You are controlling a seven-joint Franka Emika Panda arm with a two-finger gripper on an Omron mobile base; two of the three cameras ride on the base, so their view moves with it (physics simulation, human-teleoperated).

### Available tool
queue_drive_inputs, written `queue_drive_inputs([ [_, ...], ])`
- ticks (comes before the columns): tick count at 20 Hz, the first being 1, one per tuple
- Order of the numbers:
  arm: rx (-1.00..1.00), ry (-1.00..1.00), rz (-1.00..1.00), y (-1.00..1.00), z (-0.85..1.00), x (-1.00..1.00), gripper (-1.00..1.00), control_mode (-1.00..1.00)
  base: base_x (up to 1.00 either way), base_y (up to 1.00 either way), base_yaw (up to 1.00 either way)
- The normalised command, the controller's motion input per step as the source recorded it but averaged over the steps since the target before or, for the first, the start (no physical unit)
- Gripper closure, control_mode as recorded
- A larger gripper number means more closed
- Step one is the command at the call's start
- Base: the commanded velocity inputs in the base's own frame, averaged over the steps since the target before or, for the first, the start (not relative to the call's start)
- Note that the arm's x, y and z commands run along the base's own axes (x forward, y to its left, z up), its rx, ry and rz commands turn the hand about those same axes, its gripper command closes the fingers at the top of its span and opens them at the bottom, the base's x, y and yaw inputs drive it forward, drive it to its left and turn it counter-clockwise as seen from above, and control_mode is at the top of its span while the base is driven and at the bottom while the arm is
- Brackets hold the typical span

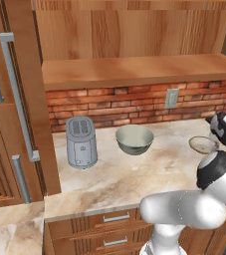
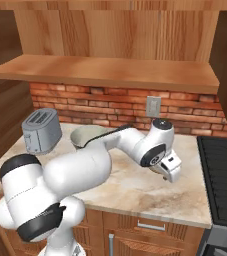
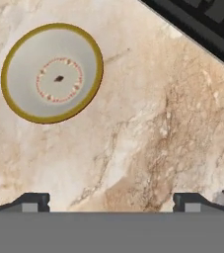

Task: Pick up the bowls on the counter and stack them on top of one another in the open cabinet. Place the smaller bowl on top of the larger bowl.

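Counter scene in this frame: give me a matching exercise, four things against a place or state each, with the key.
Things:
1. toaster
2. olive-grey bowl
3. small yellow-rimmed bowl
4. claw

Descriptions:
A. open, above bare counter
B. at the counter's left end
C. mid-counter, just right of the toaster
D. on the counter, near the stove

Pairs: 1-B, 2-C, 3-D, 4-A

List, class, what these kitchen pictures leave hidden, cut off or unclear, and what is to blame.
1. Olive-grey ceramic bowl: right base view, the white arm covers its right side.
2. Small pale bowl with a yellow rim: left base view, the arm hides its right edge.
3. Outside pattern of that bowl: the hand view looks straight down into it.
4. Black stove: cut off at the right edge.
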Motion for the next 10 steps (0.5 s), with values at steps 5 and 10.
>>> queue_drive_inputs([
  [5, 0.08, 0.00, -0.06, -0.20, -0.05, 0.36, -1.00, -1.00, 0.00, 0.00, 0.00],
  [10, 0.00, -0.06, 0.00, 0.03, -0.02, 0.42, -1.00, -1.00, 0.00, 0.00, 0.00],
])
